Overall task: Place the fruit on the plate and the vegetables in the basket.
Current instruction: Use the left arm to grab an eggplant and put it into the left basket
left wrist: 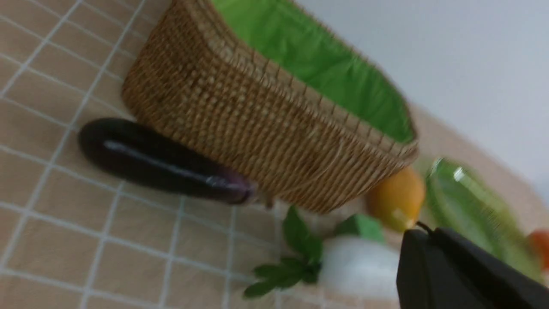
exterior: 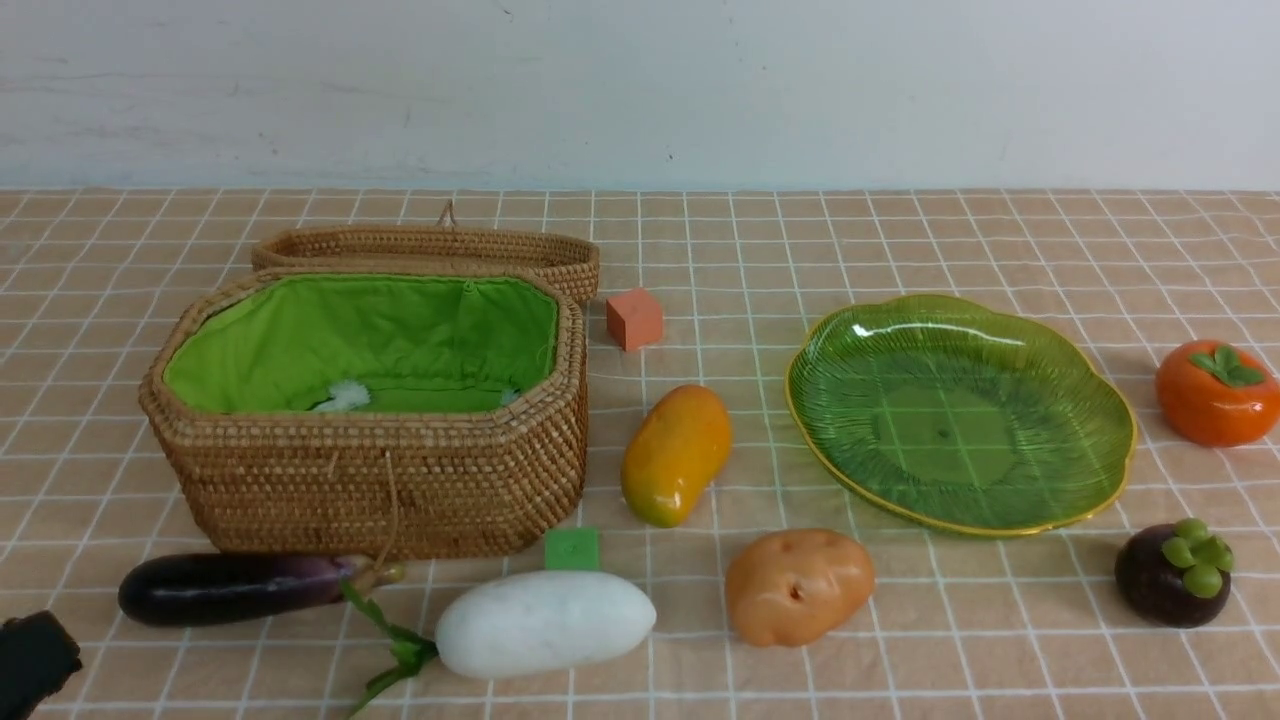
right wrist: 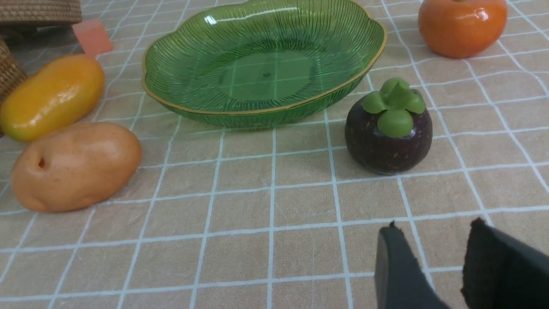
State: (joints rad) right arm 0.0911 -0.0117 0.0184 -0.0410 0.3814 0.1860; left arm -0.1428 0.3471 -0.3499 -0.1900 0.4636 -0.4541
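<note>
The open wicker basket (exterior: pixel 370 480) stands at the left, the green plate (exterior: pixel 960 410) at the right, bare. The mango (exterior: pixel 676 455) lies between them. The persimmon (exterior: pixel 1217 393) and mangosteen (exterior: pixel 1173 573) sit right of the plate. The eggplant (exterior: pixel 235 588), radish (exterior: pixel 545 623) and potato (exterior: pixel 798 585) lie along the front. My left gripper (left wrist: pixel 422 231) is shut and empty, its tip (exterior: pixel 35 660) at the front left corner near the eggplant (left wrist: pixel 158 163). My right gripper (right wrist: pixel 433 234) is open and empty, short of the mangosteen (right wrist: pixel 388 126); it is out of the front view.
A small orange cube (exterior: pixel 634 318) sits behind the mango, beside the basket's lid (exterior: pixel 430 250), which lies open behind the basket. A small green block (exterior: pixel 571 549) sits between the basket and the radish. A white wall (exterior: pixel 640 90) closes the far edge of the checked cloth.
</note>
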